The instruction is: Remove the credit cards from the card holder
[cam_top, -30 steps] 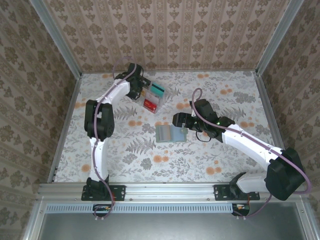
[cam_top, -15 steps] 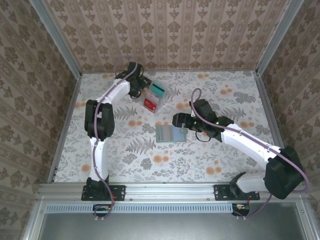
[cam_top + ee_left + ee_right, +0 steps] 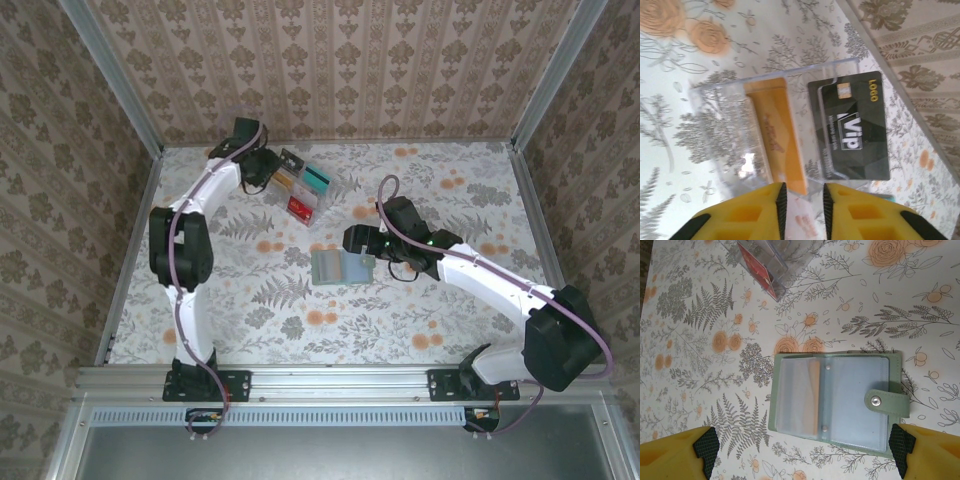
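Observation:
The grey-green card holder (image 3: 338,267) lies open and flat mid-table, its snap tab (image 3: 885,401) on the right side. A tan-orange credit card (image 3: 813,397) sits under the cloudy sleeve of its left half; the right half shows plain pale blue-grey (image 3: 855,395). My right gripper (image 3: 804,447) hovers just above the card holder (image 3: 832,400), open wide, holding nothing; from above it (image 3: 362,242) is at the holder's far right edge. My left gripper (image 3: 802,210) is open by a narrow gap, empty, above the left end of the clear tray (image 3: 720,107).
The clear tray (image 3: 300,192) stands at the back left of centre. It holds an orange card (image 3: 775,130), a black VIP card (image 3: 852,132), a red card (image 3: 757,270) and a teal one (image 3: 317,178). The back wall rises close behind the left gripper (image 3: 266,168).
The left arm has raised and turned its gripper above the tray's left end. The right arm and the card holder have stayed put.

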